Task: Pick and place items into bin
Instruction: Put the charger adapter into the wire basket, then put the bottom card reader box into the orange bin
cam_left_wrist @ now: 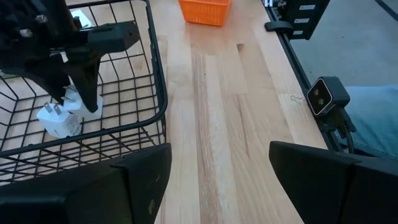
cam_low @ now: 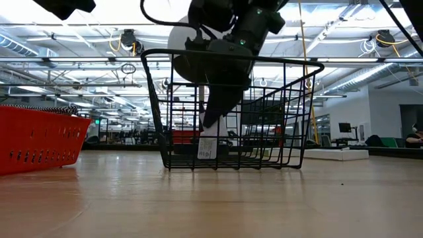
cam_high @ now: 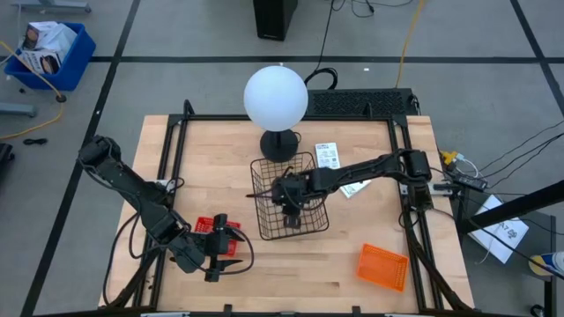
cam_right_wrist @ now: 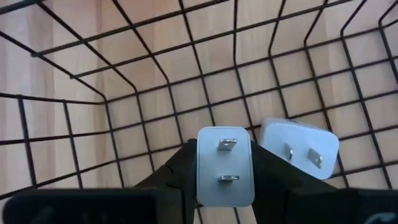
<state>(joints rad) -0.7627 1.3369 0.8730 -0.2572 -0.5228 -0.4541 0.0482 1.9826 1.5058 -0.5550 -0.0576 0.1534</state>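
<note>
Plug block (cam_right_wrist: 225, 165), white with two metal prongs, sits clamped in the right pincer (cam_right_wrist: 225, 186) low inside the wire basket (cam_high: 291, 198), just beside a second block (cam_right_wrist: 298, 148) already on the floor. We judge it light, rigid and smooth-sided, best gripped across its flat flanks. Left pincer (cam_left_wrist: 211, 180) hangs apart and empty near the red bin (cam_high: 216, 231).

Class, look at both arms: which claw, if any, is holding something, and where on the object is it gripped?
The right claw holds a white plug block by its two sides, inside the wire basket. The left claw is open, empty.
</note>
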